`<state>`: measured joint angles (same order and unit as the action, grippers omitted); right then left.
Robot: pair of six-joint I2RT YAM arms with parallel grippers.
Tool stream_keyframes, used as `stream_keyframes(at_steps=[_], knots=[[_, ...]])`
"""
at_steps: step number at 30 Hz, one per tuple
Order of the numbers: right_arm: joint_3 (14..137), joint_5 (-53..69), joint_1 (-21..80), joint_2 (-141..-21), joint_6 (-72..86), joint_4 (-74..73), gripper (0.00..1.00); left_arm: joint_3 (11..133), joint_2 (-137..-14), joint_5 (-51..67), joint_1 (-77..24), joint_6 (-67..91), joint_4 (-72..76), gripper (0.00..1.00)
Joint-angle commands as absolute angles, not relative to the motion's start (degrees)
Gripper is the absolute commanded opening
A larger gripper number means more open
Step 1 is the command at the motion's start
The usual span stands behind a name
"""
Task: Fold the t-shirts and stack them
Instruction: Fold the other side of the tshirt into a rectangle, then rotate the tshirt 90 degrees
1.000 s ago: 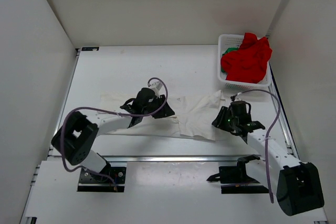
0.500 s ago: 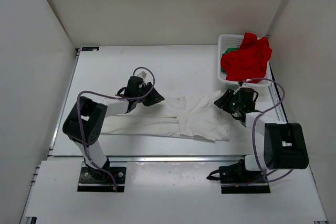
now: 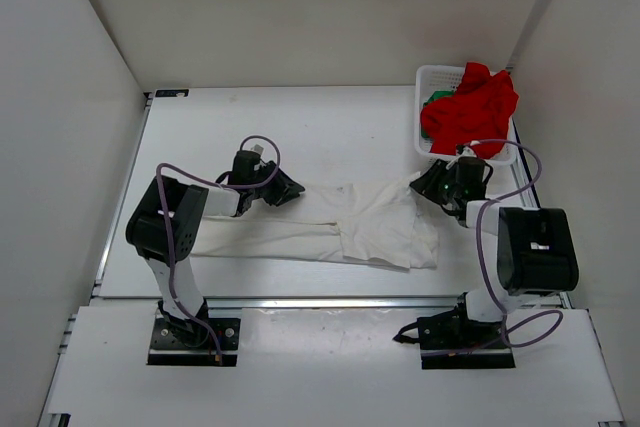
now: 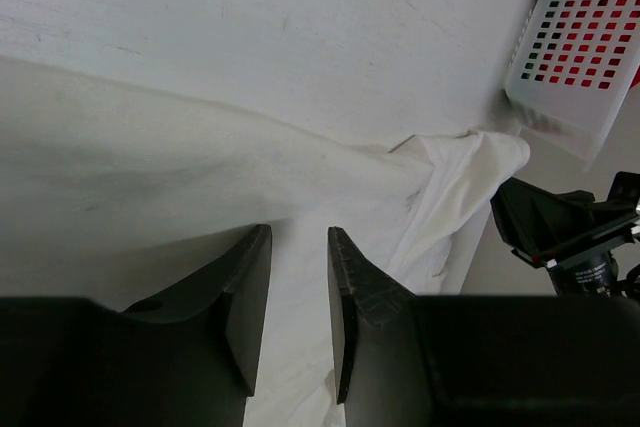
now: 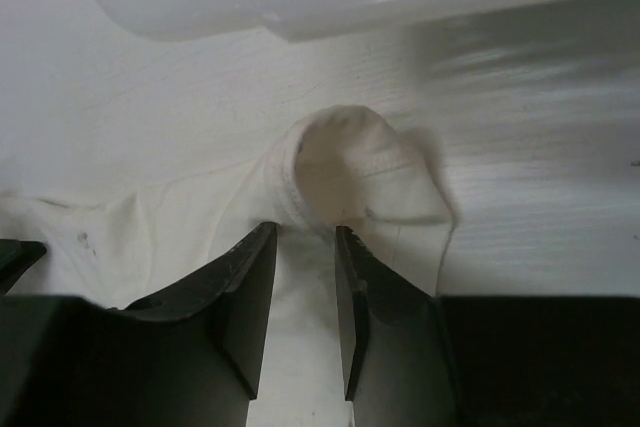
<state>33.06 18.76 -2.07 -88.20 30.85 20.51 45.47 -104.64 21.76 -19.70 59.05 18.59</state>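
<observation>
Top external view: white t-shirt (image 3: 370,232) stretched flat on the table (image 3: 330,127).
Left gripper (image 3: 285,190) reaches its far edge, right gripper (image 3: 425,187) its right sleeve, neither yet clamped on cloth, just beside the basket (image 3: 424,97).

The white table (image 3: 330,127) carries a white plastic basket (image 3: 421,127) at its far right corner, close to the right wall. A white t-shirt (image 3: 375,227) lies spread on the tabletop to the left of the basket and nearer the front edge. It is rumpled in a long band. Its far right sleeve tip sits just beside the basket's near left corner.
</observation>
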Motion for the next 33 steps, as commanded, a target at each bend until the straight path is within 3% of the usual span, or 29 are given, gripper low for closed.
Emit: stream_keyframes(at_steps=[1, 6, 10, 12, 21, 27, 28, 31, 33], knots=[[36.7, 19.2, -2.8, -91.0, 30.1, 23.6, 0.34, 44.8, -103.5, 22.2, -18.8, 60.6, 21.4, 0.39], [36.6, 20.6, -3.5, -93.0, 30.9, 25.5, 0.32, 44.3, -103.5, 22.4, -18.5, 61.9, 21.9, 0.39], [35.3, 20.7, -4.7, -92.7, 32.1, 27.1, 0.05, 43.4, -103.7, 21.7, -17.5, 63.0, 22.7, 0.37], [34.3, 19.3, -5.1, -91.7, 32.5, 26.5, 0.00, 42.4, -103.7, 22.5, -16.5, 64.2, 23.7, 0.37], [34.4, 14.4, -7.6, -90.6, 34.5, 20.1, 0.00, 37.9, -100.8, 19.5, -13.1, 67.2, 25.7, 0.36], [36.7, 11.8, -7.5, -88.3, 34.8, 10.8, 0.04, 34.2, -98.3, 17.8, -11.3, 70.0, 27.5, 0.35], [38.3, 12.7, -6.5, -85.9, 34.2, 8.4, 0.29, 33.3, -96.2, 18.3, -9.2, 68.7, 28.6, 0.36], [40.2, 9.6, -2.7, -80.8, 32.5, 4.8, 0.40, 34.5, -92.7, 20.7, -7.3, 64.0, 25.2, 0.40], [40.7, 5.1, -0.4, -76.8, 31.1, 1.7, 0.42, 36.7, -88.1, 21.0, -6.2, 60.2, 21.8, 0.40]])
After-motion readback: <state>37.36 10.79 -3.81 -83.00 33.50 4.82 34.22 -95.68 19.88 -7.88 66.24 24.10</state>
